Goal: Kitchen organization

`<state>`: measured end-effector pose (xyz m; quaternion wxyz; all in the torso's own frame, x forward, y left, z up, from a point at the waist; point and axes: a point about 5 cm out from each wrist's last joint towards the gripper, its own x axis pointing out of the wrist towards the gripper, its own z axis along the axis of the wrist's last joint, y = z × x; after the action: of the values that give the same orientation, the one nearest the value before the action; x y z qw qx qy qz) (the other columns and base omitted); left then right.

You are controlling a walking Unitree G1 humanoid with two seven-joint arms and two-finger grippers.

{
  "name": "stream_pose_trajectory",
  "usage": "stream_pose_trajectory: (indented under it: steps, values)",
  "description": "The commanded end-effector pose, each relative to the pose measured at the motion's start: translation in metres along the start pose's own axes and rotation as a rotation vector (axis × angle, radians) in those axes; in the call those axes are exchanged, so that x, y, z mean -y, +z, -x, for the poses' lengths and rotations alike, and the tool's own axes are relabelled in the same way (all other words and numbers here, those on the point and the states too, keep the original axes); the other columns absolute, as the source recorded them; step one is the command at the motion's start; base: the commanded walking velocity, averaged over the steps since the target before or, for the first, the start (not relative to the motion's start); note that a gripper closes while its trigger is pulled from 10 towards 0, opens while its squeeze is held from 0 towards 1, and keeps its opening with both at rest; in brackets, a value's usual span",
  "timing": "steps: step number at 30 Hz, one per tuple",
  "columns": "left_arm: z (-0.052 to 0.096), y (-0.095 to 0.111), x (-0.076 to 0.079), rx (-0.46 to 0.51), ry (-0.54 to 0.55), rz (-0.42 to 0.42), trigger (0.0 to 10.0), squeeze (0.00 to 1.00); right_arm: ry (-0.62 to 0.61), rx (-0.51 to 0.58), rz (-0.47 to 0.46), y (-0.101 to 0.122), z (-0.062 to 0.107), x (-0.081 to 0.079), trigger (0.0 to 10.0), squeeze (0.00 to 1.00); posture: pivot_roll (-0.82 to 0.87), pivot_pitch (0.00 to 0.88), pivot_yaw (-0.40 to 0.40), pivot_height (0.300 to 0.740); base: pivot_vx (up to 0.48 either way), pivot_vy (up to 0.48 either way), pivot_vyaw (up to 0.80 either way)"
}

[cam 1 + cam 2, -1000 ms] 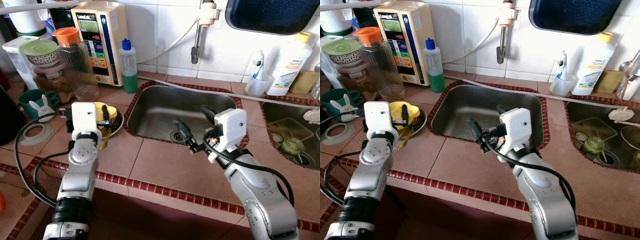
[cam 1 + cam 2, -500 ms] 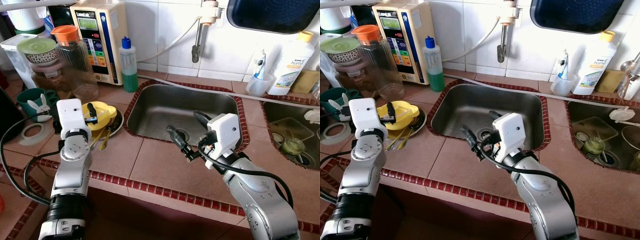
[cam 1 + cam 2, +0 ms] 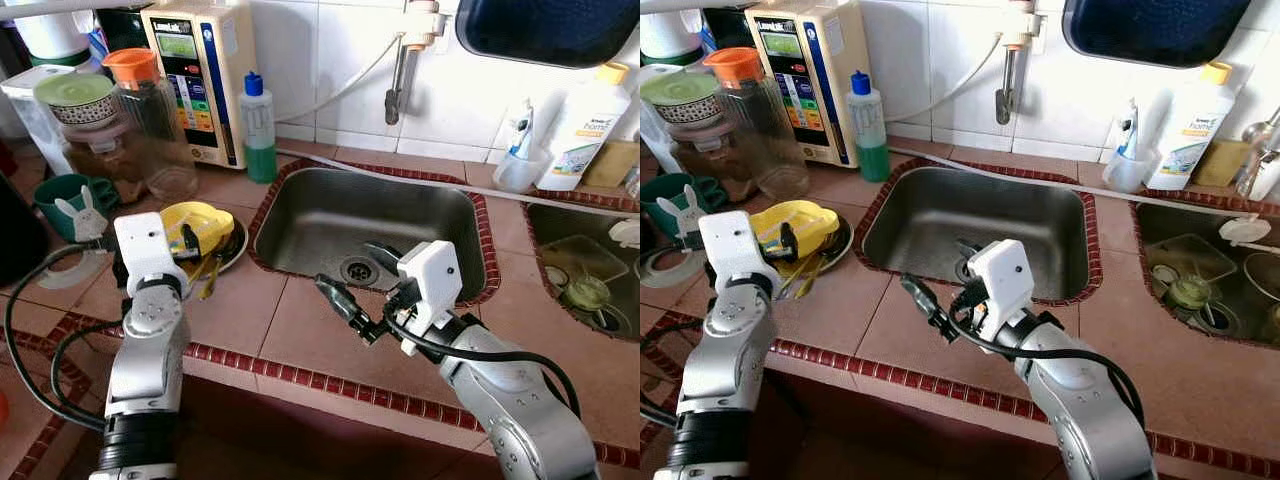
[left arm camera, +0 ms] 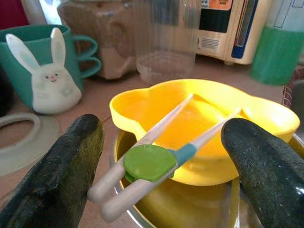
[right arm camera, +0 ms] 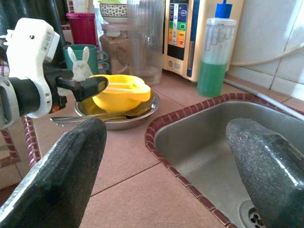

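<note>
- Chopsticks (image 4: 156, 142), joined by a green clip, lie across the yellow bowl (image 3: 205, 222) on the desk (image 3: 300, 330); the left gripper (image 4: 161, 166), released, has drawn back to frame them, leaving them in the bowl.
- Right gripper (image 3: 355, 290), released and empty, has pulled back from the sink (image 3: 370, 215) toward the desk edge.

Bowl (image 3: 203, 222) on plate (image 3: 234, 248), left of sink (image 3: 368, 222).

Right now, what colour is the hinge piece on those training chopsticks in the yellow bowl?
Green, on the training chopsticks resting in the yellow bowl; the left wrist view shows it best.
</note>
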<state>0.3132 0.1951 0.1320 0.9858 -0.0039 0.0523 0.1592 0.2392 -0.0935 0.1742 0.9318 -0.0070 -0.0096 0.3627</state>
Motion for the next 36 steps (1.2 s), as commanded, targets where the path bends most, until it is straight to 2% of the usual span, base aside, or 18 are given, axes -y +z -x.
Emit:
stream_pose_trajectory:
  steps: [1, 2, 3, 4, 5, 8, 10, 14, 19, 27, 33, 36]
  values:
    - [-0.001, 0.003, 0.000, 0.002, -0.004, 0.006, 7.7, 0.00, 0.012, 0.013, 0.007, 0.006, 0.001, -0.002, 10.0, 0.00, 0.10, 0.000, 0.017, 0.740, 0.000, 0.000, 0.00]
    - [-0.001, 0.003, 0.000, 0.001, -0.004, 0.008, 5.3, 0.00, 0.009, 0.009, 0.002, 0.005, 0.001, -0.002, 10.0, 0.00, 0.10, 0.000, 0.017, 0.740, 0.000, 0.000, 0.00]
    - [-0.002, 0.004, 0.001, -0.001, -0.005, 0.009, 4.9, 0.00, 0.001, 0.001, -0.014, 0.004, 0.000, -0.001, 10.0, 0.00, 0.10, 0.000, 0.017, 0.740, 0.000, 0.000, 0.00]
    - [-0.002, 0.004, 0.001, 0.000, -0.007, 0.007, 9.7, 0.00, -0.003, -0.002, -0.020, 0.003, 0.001, -0.001, 10.0, 0.00, 0.10, 0.000, 0.018, 0.740, 0.000, 0.000, 0.00]
    - [-0.002, 0.005, 0.002, 0.003, -0.013, 0.005, 10.0, 0.00, -0.016, -0.014, -0.019, 0.002, 0.001, 0.000, 10.0, 0.00, 0.10, 0.000, 0.018, 0.740, 0.000, 0.000, 0.00]
    - [-0.002, 0.007, 0.004, 0.015, -0.028, 0.003, 10.0, 0.00, -0.069, -0.060, -0.041, -0.004, 0.000, 0.006, 10.0, 0.00, 0.10, 0.000, 0.020, 0.740, 0.000, 0.000, 0.00]
    - [-0.002, 0.007, 0.004, 0.014, -0.027, 0.006, 10.0, 0.00, -0.058, -0.014, -0.031, 0.003, 0.001, 0.007, 10.0, 0.00, 0.09, 0.000, 0.023, 0.740, 0.000, 0.000, 0.00]
    - [-0.002, 0.009, 0.005, 0.020, -0.031, 0.006, 10.0, 0.00, -0.061, -0.006, -0.001, 0.005, 0.001, 0.007, 10.0, 0.00, 0.09, 0.000, 0.023, 0.740, 0.000, 0.000, 0.00]
    - [-0.003, 0.018, 0.007, 0.079, -0.035, -0.013, 10.0, 0.00, -0.084, 0.011, 0.001, 0.009, 0.001, 0.010, 10.0, 0.00, 0.09, 0.000, 0.022, 0.740, 0.000, 0.000, 0.80]
    - [-0.004, 0.019, 0.005, 0.082, -0.025, -0.013, 10.0, 0.00, -0.095, 0.012, -0.004, 0.009, 0.001, 0.012, 10.0, 0.00, 0.09, 0.000, 0.021, 0.740, 0.000, 0.000, 0.80]
    - [-0.004, 0.017, 0.009, 0.079, -0.052, -0.022, 10.0, 0.00, -0.161, 0.024, -0.014, 0.010, 0.000, 0.020, 10.0, 0.00, 0.09, 0.000, 0.019, 0.740, 0.000, 0.000, 0.00]
    - [-0.004, 0.016, 0.015, 0.098, -0.108, -0.039, 10.0, 0.00, -0.205, 0.017, 0.004, 0.010, 0.001, 0.026, 10.0, 0.00, 0.09, 0.000, 0.018, 0.740, 0.000, 0.000, 0.00]
